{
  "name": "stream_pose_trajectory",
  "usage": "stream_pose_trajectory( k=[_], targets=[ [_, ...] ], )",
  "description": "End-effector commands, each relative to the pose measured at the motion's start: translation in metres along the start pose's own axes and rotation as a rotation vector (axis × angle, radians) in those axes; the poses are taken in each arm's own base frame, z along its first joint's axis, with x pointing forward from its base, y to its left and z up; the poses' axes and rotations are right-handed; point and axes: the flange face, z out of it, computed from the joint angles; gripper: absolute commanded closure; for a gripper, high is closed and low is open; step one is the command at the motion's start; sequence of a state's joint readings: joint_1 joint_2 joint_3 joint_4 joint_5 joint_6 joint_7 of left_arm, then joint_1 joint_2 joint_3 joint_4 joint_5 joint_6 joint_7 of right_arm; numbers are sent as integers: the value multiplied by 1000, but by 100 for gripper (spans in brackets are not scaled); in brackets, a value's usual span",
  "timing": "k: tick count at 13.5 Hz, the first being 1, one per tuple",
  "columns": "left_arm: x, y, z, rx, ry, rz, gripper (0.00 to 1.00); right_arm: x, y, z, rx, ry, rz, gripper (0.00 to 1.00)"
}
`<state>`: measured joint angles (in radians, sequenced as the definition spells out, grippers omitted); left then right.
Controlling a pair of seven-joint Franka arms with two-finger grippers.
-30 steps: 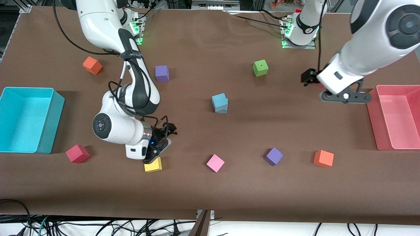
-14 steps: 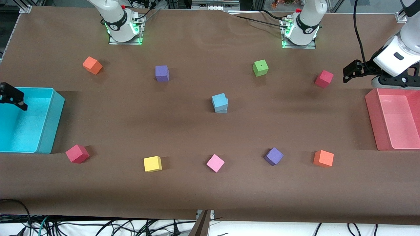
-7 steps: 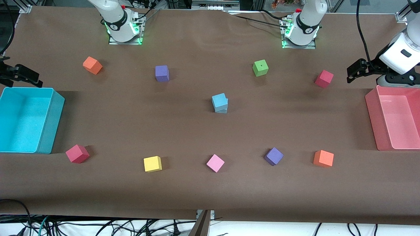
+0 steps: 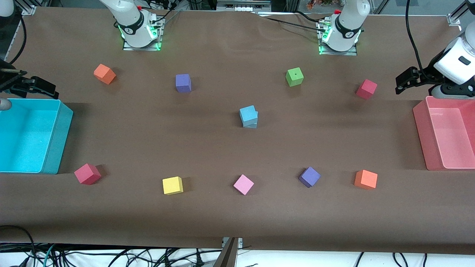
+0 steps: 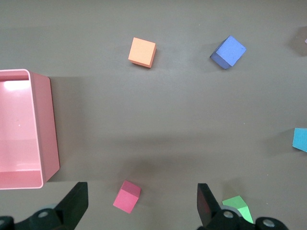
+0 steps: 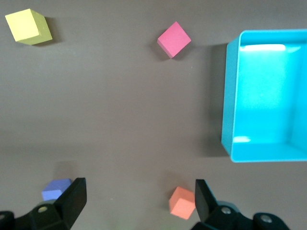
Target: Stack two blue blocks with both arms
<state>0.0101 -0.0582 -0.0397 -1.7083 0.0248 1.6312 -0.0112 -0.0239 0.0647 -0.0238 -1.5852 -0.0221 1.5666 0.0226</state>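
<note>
Sky-blue, the two blue blocks [image 4: 248,116] are sitting stacked mid-table, one on the other, well apart from both claws. Seen from them in the front view, the cyan bin [image 4: 59,135] is lying toward nine o'clock and the pink bin [image 4: 421,135] toward three o'clock. Right gripper [image 6: 136,203] and left gripper [image 5: 141,203] are hanging wide, gripping nothing, each by the table edge at its own bin.
</note>
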Motion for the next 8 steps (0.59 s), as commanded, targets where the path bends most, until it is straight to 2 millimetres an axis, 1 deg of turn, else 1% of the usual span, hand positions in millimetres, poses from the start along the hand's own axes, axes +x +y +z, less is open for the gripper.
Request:
stream_pose_trajectory(
  k=[1,2,4,5,8],
  targets=[
    [-1,-4,-9,14,2,9,0,-7,-1,0,-16,-11,48,0],
    [0,-4,-8,14,0,11,0,-4,-2,3,-15,-15,48,0],
    [0,-3,-9,14,3,11,0,3,-3,0,-12,-14,50,0],
    [0,-4,-10,14,5,11,0,4,-3,-2,-11,-9,50,0],
    [0,-2,-10,14,5,15,0,6,-4,-1,-10,-11,53,0]
  ],
)
